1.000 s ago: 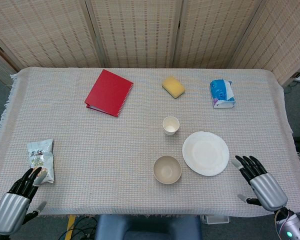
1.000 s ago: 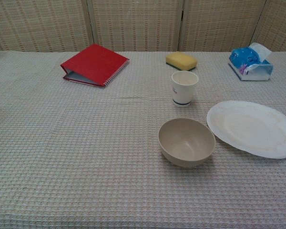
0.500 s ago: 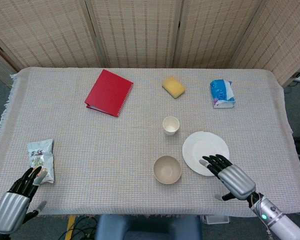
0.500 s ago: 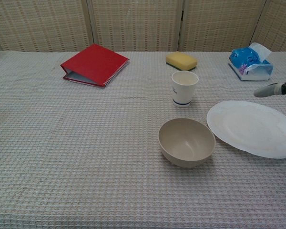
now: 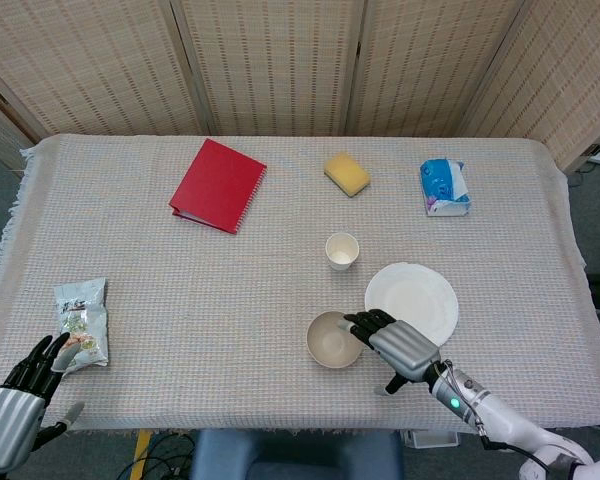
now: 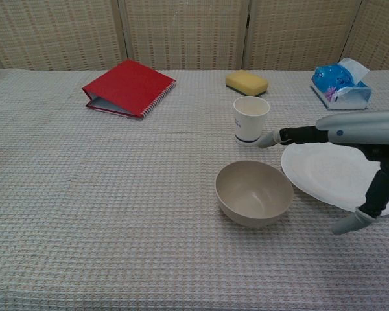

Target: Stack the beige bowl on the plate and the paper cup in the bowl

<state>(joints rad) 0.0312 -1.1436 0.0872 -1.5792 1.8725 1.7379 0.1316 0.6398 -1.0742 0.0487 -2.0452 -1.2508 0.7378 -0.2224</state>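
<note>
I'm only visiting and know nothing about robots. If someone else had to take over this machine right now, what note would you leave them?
Right hand: open, holding nothing, fingers spread beside the beige bowl; the chest view suggests it hangs above the table rather than touching the bowl.
Left hand: open at the near left table edge, by a snack packet.
Beige bowl: upright on the cloth, just left of the plate, not on it.
Paper cup: upright, standing alone behind the bowl.
Done: nothing stacked yet.
Left: grip the bowl and set it on the plate, then put the cup in the bowl.
</note>
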